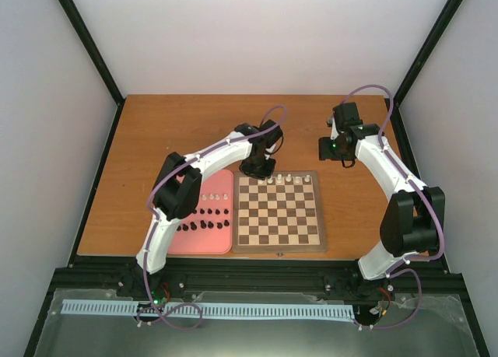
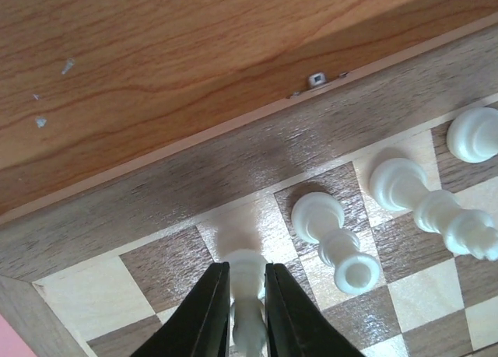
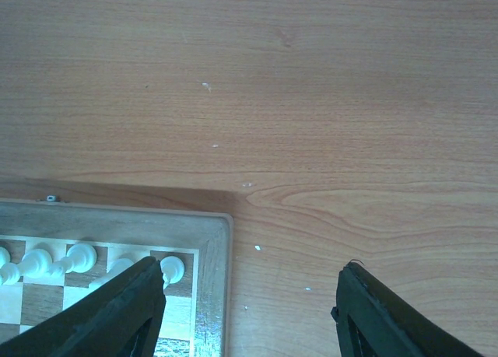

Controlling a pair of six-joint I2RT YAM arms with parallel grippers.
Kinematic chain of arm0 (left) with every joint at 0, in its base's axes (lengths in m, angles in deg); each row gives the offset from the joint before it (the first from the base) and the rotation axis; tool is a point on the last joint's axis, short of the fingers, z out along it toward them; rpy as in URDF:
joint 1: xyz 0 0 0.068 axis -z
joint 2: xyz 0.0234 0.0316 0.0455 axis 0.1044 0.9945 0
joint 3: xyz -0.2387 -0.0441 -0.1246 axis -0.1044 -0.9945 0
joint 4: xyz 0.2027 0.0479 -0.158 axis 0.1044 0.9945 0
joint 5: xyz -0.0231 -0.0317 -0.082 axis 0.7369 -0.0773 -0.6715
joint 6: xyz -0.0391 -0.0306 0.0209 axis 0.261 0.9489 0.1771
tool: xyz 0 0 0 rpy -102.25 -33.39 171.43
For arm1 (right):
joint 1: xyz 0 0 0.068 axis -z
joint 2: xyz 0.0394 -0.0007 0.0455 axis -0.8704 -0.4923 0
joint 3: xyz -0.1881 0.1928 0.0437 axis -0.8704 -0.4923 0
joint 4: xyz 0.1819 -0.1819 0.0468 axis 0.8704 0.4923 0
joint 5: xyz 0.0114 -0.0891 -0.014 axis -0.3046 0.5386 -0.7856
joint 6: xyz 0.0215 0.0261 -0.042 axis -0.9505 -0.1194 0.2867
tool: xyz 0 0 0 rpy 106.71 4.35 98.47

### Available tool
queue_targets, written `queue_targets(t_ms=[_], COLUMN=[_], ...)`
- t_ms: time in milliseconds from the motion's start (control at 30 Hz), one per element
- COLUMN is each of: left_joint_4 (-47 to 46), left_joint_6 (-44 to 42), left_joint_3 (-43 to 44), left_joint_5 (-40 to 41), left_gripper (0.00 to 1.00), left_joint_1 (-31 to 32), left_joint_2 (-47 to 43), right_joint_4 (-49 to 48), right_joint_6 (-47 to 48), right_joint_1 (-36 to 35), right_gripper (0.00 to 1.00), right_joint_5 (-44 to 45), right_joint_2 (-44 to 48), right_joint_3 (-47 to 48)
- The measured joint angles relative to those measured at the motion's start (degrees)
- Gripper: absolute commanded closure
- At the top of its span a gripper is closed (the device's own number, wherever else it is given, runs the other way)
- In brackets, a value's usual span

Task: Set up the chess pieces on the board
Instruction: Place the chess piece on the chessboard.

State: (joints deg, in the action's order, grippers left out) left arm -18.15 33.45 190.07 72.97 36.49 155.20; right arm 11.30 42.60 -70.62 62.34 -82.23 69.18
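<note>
The board (image 1: 278, 213) lay by the near edge of the surface (image 1: 187, 131), a little right of centre. On its far row, near the far left corner, the left tool (image 1: 258, 170) was clamped down on a white piece (image 2: 247, 295): both black fingers (image 2: 204, 310) pressed against its stem, its base over a cream square. Whether that base touched the square, the wrist view did not settle. Just to the right of it along the same row stood a short line of white pieces (image 1: 289, 179), upright and a square apart.

Hard against the board's left side sat the pink tray (image 1: 222, 244). It carried a few more whites (image 1: 212, 196) toward its far end and two rows of black pieces (image 1: 204, 225) nearer the middle.

The right tool (image 1: 331, 148) hung over bare wood beyond the board's far right corner, jaws spread wide, nothing between them.
</note>
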Motion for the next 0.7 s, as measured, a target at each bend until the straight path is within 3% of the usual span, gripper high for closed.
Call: queue_targets(t_ms=[700], left_joint_4=[0.1], left_joint_6=[0.0], left_joint_3=[0.7], left_joint_5=[0.4], left_gripper=[0.78], left_joint_1=[0.0], left_joint_2=[1.1], right_joint_4=[-0.5], right_joint_6=[0.0], right_joint_1=[0.3], right_gripper=[0.39], right_joint_5=[-0.7], right_joint_2=[0.2], right_joint_3=[-0.9])
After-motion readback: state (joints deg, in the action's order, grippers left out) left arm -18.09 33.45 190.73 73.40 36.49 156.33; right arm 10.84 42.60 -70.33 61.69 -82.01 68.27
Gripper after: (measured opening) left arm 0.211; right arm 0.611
